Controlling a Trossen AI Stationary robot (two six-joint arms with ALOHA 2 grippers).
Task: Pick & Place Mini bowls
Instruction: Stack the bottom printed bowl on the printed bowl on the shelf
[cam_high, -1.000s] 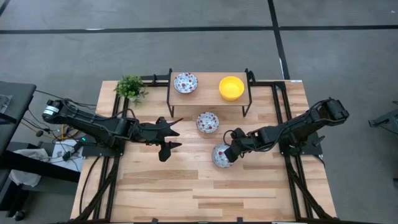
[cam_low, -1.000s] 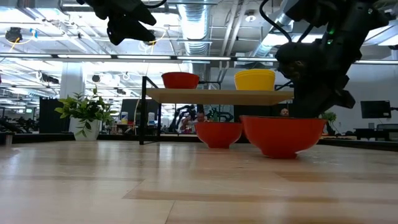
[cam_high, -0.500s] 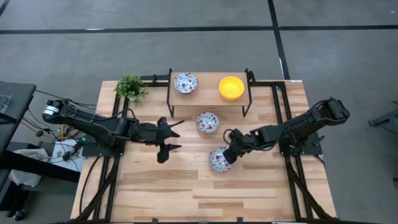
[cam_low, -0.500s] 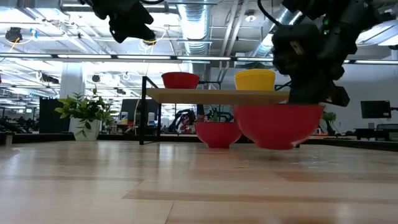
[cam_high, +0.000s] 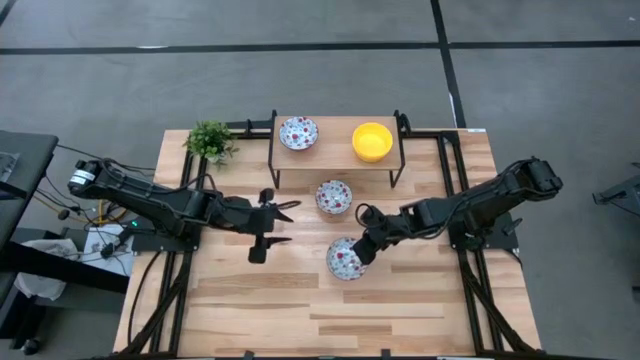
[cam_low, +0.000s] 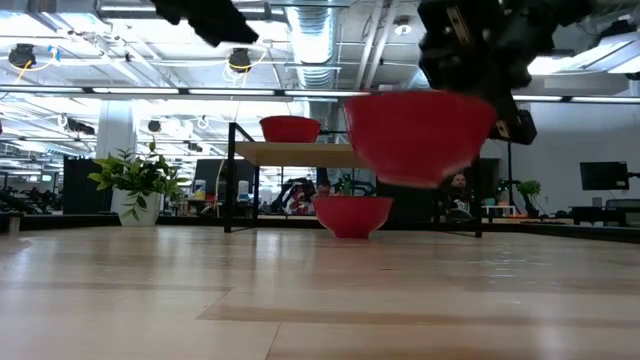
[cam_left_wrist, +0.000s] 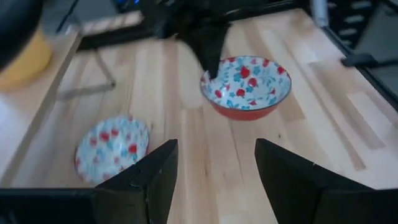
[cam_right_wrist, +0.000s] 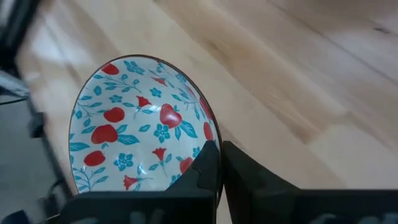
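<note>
My right gripper (cam_high: 361, 249) is shut on a floral mini bowl (cam_high: 344, 259), white inside and red outside, and holds it in the air over the middle of the table (cam_low: 420, 135). A second floral bowl (cam_high: 334, 196) rests on its base on the table in front of the shelf. A third floral bowl (cam_high: 298, 132) and a yellow bowl (cam_high: 372, 141) stand on the wooden shelf. My left gripper (cam_high: 273, 227) hovers open, left of the bowls; its wrist view looks at the held bowl (cam_left_wrist: 245, 87). My right gripper pinches the floral bowl's rim (cam_right_wrist: 200, 144) on the side toward the table's right edge. One finger (cam_right_wrist: 207, 167) is inside the bowl and the other (cam_right_wrist: 249, 174) outside. The fingers slant down from the right. The bowl is lifted clear and sits nearly level.
A raised wooden shelf on a black frame (cam_high: 336, 152) stands at the far middle of the table. A small green potted plant (cam_high: 210, 140) sits at the far left corner. Bare wood lies along the near half of the table (cam_high: 320, 310).
My right gripper has lifted the floral bowl off the table and carried it up and toward the table's near left. The bowl now hangs clear above the wood. My left gripper has risen a little.
</note>
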